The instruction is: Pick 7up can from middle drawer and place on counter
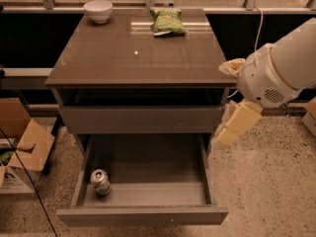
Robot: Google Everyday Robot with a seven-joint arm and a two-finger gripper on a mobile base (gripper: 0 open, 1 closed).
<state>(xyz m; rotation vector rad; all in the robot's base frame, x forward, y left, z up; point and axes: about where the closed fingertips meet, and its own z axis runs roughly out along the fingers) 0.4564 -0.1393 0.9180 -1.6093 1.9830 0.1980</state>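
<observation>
The middle drawer [148, 168] stood pulled out beneath the counter [138, 58], and the 7up can [100, 181] sat on the drawer floor in the front left corner, just beside the left wall. The gripper [236, 127] hung off the cabinet's right side, level with the closed drawer front [140, 120] above, well apart from the can; it was wide open. On the counter, a white bowl [98, 10] sat at the back left and a green snack bag [168, 21] at the back middle
</observation>
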